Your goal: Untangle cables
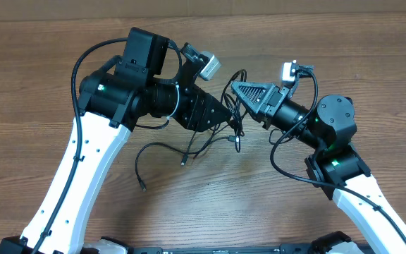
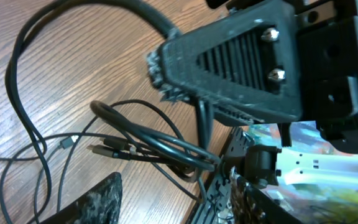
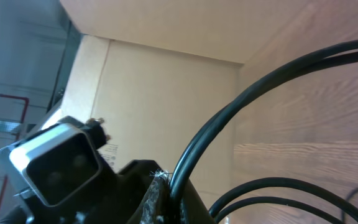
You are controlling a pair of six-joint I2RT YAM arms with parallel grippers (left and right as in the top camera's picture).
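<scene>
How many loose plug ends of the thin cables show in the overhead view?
3. One plug end lies nearest the front, on the left; a second lies right of it; a third lies further right. More may be hidden.

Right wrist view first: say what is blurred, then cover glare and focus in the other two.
Right wrist: the near cable is soft-edged, and the camera beyond it is blurred. Left wrist: cables on the table are sharp, the right tool is slightly soft, and the lower right corner is smeared. Overhead: evenly lit and sharp, with a faint pale sheen on the table's front.
</scene>
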